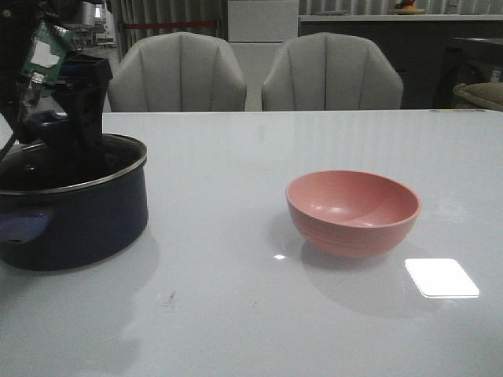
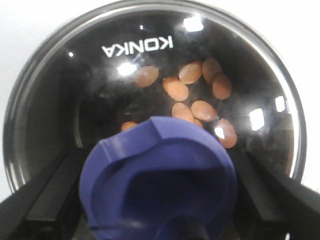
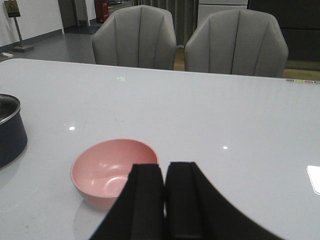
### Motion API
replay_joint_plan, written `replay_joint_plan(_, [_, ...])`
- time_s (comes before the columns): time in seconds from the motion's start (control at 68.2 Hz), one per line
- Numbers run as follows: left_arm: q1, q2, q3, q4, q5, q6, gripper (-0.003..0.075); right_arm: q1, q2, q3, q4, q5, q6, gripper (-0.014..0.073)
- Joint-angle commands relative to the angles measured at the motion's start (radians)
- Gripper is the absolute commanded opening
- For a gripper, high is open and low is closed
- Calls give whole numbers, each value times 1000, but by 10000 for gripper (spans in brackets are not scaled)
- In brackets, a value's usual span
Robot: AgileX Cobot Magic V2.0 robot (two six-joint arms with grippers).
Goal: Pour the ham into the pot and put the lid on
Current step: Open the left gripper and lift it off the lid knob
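Observation:
The dark navy pot (image 1: 78, 220) stands at the table's left, and its edge shows in the right wrist view (image 3: 10, 130). The glass lid (image 2: 125, 60) with a metal rim lies on the pot. Several orange-pink ham slices (image 2: 200, 95) show through the glass, inside the pot. My left gripper (image 2: 157, 165) reaches down over the pot in the front view (image 1: 67, 149), its fingers (image 2: 55, 185) flanking the blue knob (image 2: 157, 190) on both sides. My right gripper (image 3: 165, 172) is shut and empty, held back from the pink bowl (image 3: 107, 170).
The empty pink bowl (image 1: 354, 212) sits right of the table's middle. A bright light patch (image 1: 440, 277) lies on the table near it. Two grey chairs (image 1: 177, 75) stand behind the table's far edge.

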Motion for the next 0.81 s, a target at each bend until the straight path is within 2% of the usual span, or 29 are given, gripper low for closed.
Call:
replay_joint_plan(0.0, [-7, -34, -23, 14, -23, -1, 575, -2, 9, -27, -4, -88, -6, 164])
replay_joint_plan(0.792, [-5, -34, -23, 81, -14, -8, 575, -2, 9, -27, -4, -88, -6, 164])
